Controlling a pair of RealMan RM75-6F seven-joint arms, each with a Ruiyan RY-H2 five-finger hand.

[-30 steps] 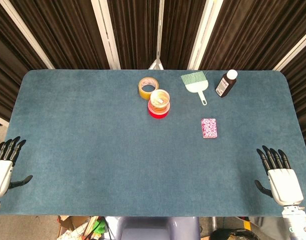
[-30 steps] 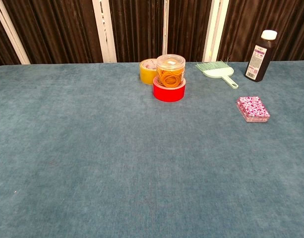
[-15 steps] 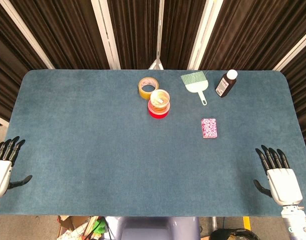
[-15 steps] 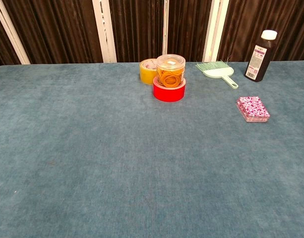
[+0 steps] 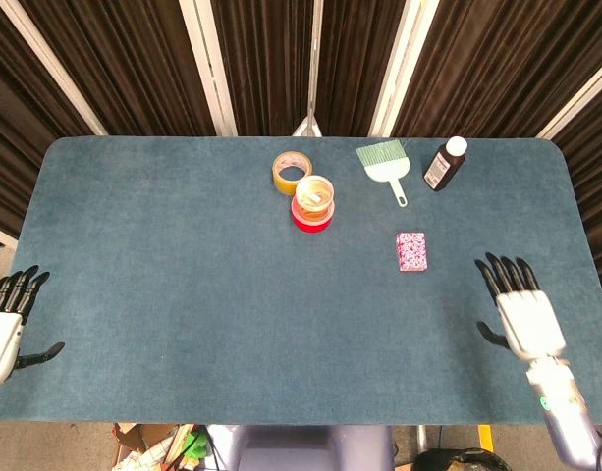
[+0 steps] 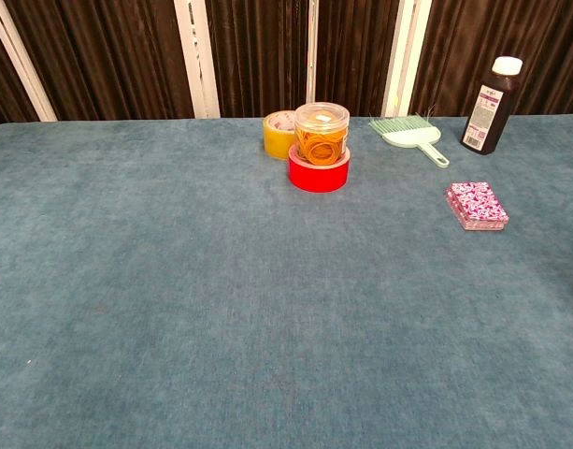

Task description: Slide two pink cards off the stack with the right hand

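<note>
My right hand [image 5: 524, 319] hovers over the near right part of the table [image 5: 163, 294], fingers spread and holding nothing, palm down. My left hand [image 5: 4, 329] sits at the near left edge, likewise released and empty. Neither hand shows in the chest view.

The stack of pink cards [image 5: 411, 251] lies flat on the cloth, ahead of my right hand and to its left, near but apart from it — untouched, edges squared. I judge the cards light, thin and slick against each other, while the felt-like cloth should hold the bottom of the stack in place. Lifting an edge looks awkward; better to press a fingertip lightly on the top face and drag sideways. Too much pressure would likely carry more than two cards, or shove the whole stack.

Farther back stands a clear jar [image 5: 314, 191] on a red tape roll [image 6: 318, 172]; it seems to hold orange rubber bands, though the view is too small to be sure. A yellow tape roll [image 5: 292, 172] sits just behind, then a green brush [image 5: 384, 162] and a brown bottle [image 5: 445, 164] with its white cap on — contents hidden.
</note>
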